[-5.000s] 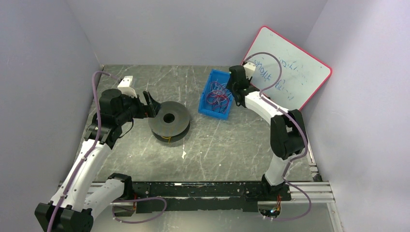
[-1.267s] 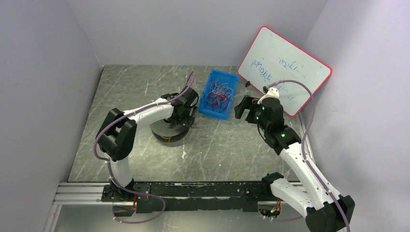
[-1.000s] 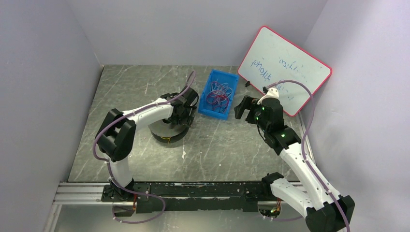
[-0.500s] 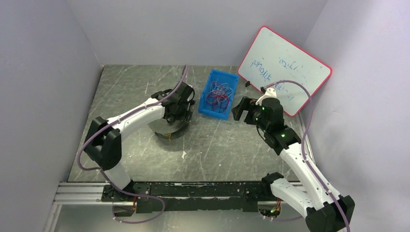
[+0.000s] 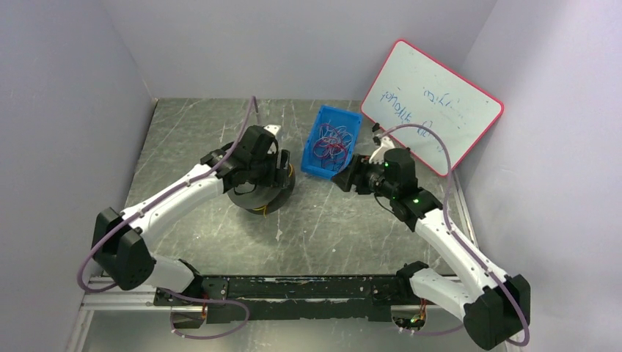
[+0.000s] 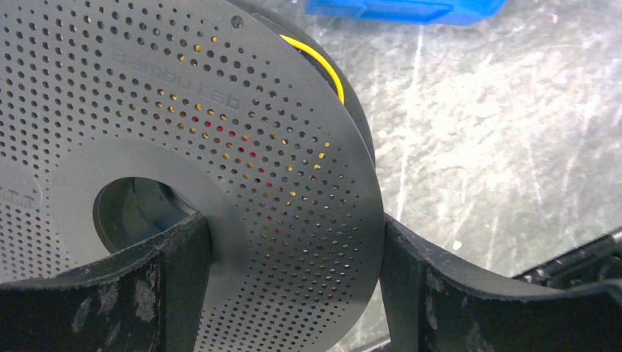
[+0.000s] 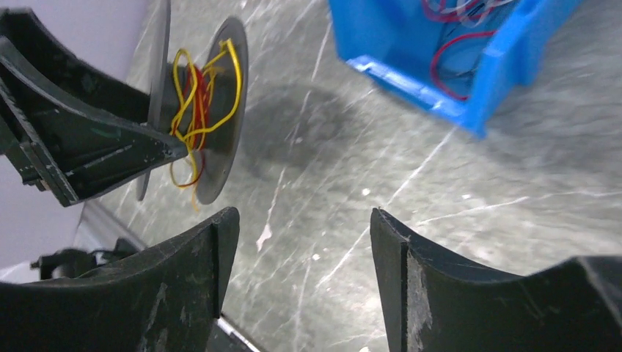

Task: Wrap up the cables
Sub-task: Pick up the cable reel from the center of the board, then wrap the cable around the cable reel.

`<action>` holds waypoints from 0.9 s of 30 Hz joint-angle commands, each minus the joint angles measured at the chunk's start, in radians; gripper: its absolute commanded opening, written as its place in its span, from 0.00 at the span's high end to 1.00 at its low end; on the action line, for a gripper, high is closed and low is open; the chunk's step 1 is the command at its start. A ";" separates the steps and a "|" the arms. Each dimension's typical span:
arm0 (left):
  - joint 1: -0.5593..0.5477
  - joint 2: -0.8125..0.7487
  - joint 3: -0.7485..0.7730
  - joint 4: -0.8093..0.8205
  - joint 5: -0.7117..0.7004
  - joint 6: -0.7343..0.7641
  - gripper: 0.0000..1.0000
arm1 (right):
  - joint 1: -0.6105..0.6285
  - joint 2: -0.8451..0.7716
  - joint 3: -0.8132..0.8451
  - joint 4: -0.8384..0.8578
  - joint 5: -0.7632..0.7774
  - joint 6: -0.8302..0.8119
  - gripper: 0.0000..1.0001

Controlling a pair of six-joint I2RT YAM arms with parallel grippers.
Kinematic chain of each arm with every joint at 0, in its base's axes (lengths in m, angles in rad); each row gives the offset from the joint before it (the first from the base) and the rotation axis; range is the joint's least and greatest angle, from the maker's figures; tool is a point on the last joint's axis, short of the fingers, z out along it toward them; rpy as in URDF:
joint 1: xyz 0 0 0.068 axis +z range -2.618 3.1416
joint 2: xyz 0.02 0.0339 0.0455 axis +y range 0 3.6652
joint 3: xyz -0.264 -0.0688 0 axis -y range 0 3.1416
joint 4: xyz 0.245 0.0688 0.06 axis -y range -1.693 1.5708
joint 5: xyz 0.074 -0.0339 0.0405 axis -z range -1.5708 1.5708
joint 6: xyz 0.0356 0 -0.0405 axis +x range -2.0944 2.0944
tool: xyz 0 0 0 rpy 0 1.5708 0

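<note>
The dark perforated spool [image 5: 257, 194] is gripped by my left gripper [image 5: 276, 173], one finger in its hub hole and the other outside the rim. In the left wrist view the spool's flange [image 6: 220, 132] fills the gap in the left gripper [image 6: 293, 235], and a yellow cable [image 6: 328, 67] shows at its edge. Yellow and red cables [image 7: 196, 110] hang loosely round the spool's core [image 7: 229, 88]. More cables [image 5: 331, 141] lie tangled in the blue bin [image 5: 323, 173]. My right gripper [image 5: 343, 180] hovers open and empty, [image 7: 301, 220] above bare table.
A red-framed whiteboard [image 5: 433, 99] leans at the back right behind the right arm. The blue bin [image 7: 440, 70] stands just beyond my right gripper. Grey walls close in the scratched table on three sides.
My right gripper has swung left and down in front of the bin, its jaws wider. The left arm has turned over the spool, now gripping it.
</note>
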 commanded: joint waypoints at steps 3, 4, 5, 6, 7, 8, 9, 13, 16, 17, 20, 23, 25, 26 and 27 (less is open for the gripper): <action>-0.005 -0.123 -0.086 0.163 0.145 -0.057 0.93 | 0.162 0.066 -0.021 0.144 -0.032 0.110 0.33; -0.005 -0.133 -0.099 0.179 0.161 -0.061 0.93 | 0.184 0.077 -0.023 0.163 -0.018 0.135 0.33; -0.005 -0.142 -0.110 0.190 0.177 -0.065 0.93 | 0.204 0.095 -0.027 0.180 -0.008 0.152 0.33; -0.005 -0.150 -0.118 0.198 0.196 -0.066 0.93 | 0.220 0.109 -0.026 0.193 0.002 0.167 0.33; -0.005 -0.158 -0.124 0.201 0.205 -0.070 0.93 | 0.236 0.121 -0.025 0.208 0.012 0.180 0.33; -0.005 -0.166 -0.131 0.205 0.212 -0.073 0.93 | 0.250 0.134 -0.025 0.214 0.024 0.191 0.33; -0.005 -0.176 -0.140 0.214 0.222 -0.075 0.93 | 0.266 0.146 -0.023 0.225 0.038 0.202 0.33; -0.005 -0.215 -0.183 0.258 0.260 -0.090 0.93 | 0.317 0.188 -0.012 0.247 0.091 0.230 0.36; -0.005 -0.236 -0.201 0.267 0.268 -0.095 0.93 | 0.345 0.212 -0.008 0.263 0.117 0.244 0.38; -0.005 -0.243 -0.206 0.268 0.268 -0.097 0.93 | 0.351 0.219 -0.007 0.263 0.125 0.246 0.39; -0.004 -0.260 -0.224 0.279 0.276 -0.096 0.93 | 0.363 0.233 -0.008 0.273 0.137 0.259 0.44; -0.004 -0.272 -0.235 0.281 0.274 -0.098 0.93 | 0.372 0.236 -0.012 0.281 0.147 0.266 0.50; -0.005 -0.280 -0.244 0.290 0.283 -0.098 0.93 | 0.376 0.240 -0.012 0.280 0.154 0.270 0.52; -0.005 -0.282 -0.247 0.295 0.288 -0.098 0.93 | 0.378 0.242 -0.012 0.281 0.154 0.271 0.54; -0.004 -0.284 -0.249 0.299 0.296 -0.097 0.93 | 0.380 0.244 -0.012 0.283 0.157 0.273 0.56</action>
